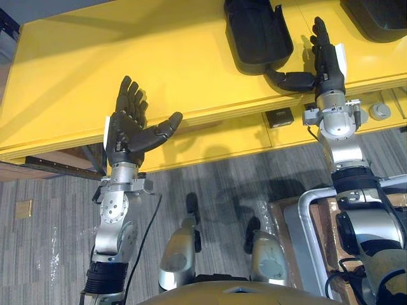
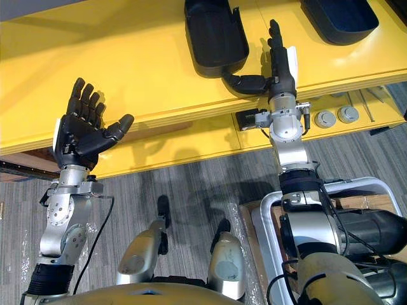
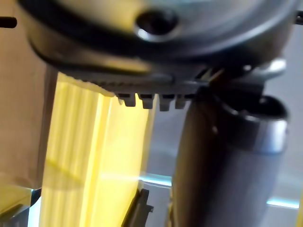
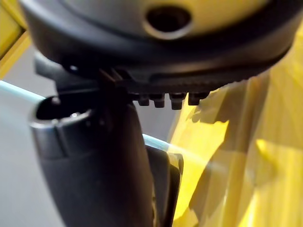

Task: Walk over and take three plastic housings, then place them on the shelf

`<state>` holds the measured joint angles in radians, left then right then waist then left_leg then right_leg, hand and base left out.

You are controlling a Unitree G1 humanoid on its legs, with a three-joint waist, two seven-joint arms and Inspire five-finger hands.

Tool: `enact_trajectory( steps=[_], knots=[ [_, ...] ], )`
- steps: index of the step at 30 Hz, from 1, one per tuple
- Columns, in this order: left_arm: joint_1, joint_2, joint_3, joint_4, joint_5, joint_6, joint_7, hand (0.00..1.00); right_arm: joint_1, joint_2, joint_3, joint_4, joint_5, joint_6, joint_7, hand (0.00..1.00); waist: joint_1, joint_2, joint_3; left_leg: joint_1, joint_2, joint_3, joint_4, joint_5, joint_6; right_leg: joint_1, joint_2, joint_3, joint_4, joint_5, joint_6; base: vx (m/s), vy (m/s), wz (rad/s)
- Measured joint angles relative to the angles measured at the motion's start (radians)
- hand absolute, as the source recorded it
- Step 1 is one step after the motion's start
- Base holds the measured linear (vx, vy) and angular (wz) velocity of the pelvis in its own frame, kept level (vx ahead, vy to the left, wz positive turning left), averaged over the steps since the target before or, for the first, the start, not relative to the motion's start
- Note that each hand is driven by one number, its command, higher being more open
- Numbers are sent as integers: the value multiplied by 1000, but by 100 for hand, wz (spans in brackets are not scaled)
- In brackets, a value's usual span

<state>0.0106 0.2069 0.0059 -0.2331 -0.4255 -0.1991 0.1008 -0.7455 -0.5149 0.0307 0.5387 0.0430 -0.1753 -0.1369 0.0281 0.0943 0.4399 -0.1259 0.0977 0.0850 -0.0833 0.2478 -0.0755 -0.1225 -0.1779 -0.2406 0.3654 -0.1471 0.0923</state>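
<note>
R hand (image 1: 329,60) is open, fingers straight, thumb out toward the near black moulded plastic housing (image 1: 256,32), which lies on the glossy yellow tabletop (image 1: 82,70); can't tell if the thumb touches it. For a clean grab, prob. best to shift the palm in vs. the housing's side and curl only once the fingers span its rim. L hand (image 1: 130,127) is open & empty over the table's front edge; lots of bare yellow to its left, and a second black plastic housing (image 1: 375,16) sits well apart on the right.
</note>
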Motion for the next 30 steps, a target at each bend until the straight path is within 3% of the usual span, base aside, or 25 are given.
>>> enact_trajectory(
  steps=[20, 22, 27, 30],
  knots=[
    [30, -11, -15, -1, 0, 0, -21, 100, 22, 0, -2, -18, -21, -8, -9, 100, -2, 11, -5, 17, -1, -1, 0, 0, -1, 18, 0, -6, -5, -2, 0, 0, -2, 0],
    [38, -22, -13, -7, 0, 0, -30, 100, 94, 8, -11, -122, -28, -8, -13, 100, -2, 12, -6, 29, 0, -1, 0, -3, -2, 35, 2, -8, -17, -2, 1, 17, -15, 0],
    [91, -54, -9, -15, 0, 0, -47, 100, 398, 93, -27, -498, -61, -6, 0, 100, -12, 21, -75, 56, 0, 29, 0, -21, 7, 79, 10, 2, -94, 20, 16, 69, -9, -11],
    [126, -53, 4, -55, 0, -4, -57, 100, 572, 133, -54, -649, -56, -4, 59, 100, -32, -6, -144, 78, 2, 63, 0, -46, 7, 115, 20, 30, -169, 49, 23, 103, 7, -30]
  ],
)
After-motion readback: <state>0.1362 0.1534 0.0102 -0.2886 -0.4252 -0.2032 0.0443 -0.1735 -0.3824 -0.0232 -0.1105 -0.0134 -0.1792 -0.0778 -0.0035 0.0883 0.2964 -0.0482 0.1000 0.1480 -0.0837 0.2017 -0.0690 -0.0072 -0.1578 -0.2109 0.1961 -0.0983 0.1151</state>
